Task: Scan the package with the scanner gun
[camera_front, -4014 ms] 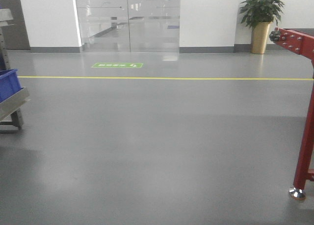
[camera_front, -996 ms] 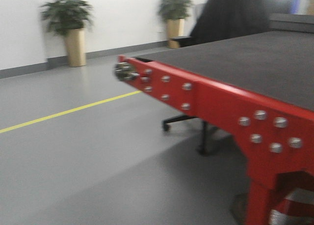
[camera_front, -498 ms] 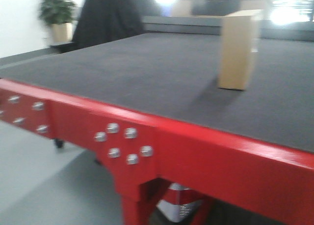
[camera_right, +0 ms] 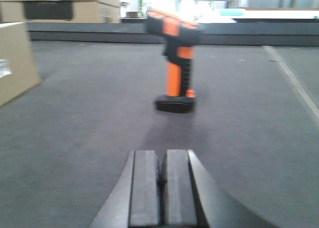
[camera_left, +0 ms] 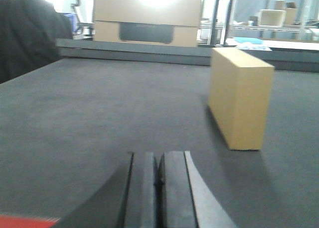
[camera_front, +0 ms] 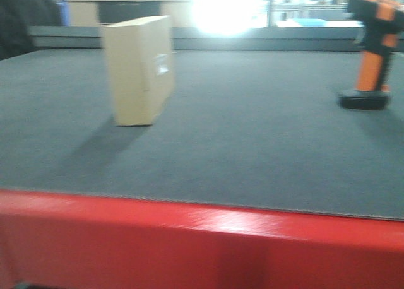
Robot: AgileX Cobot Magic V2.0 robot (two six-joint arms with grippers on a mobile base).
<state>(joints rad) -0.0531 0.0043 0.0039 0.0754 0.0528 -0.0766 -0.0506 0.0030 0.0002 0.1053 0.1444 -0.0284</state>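
The tan cardboard package (camera_front: 139, 68) stood on the dark grey tabletop (camera_front: 252, 144) facing the left tool (camera_left: 159, 163), the orange-and-black pistol-shaped scanner gun (camera_front: 371, 62) faced the right tool (camera_right: 163, 161), both tools pinched shut and empty, presumably one target each.

One package (camera_front: 139, 68), apparently one scanner gun (camera_front: 370, 58)

tan pkg (camera_front: 140, 68), orange/blk scanner (camera_front: 372, 43)
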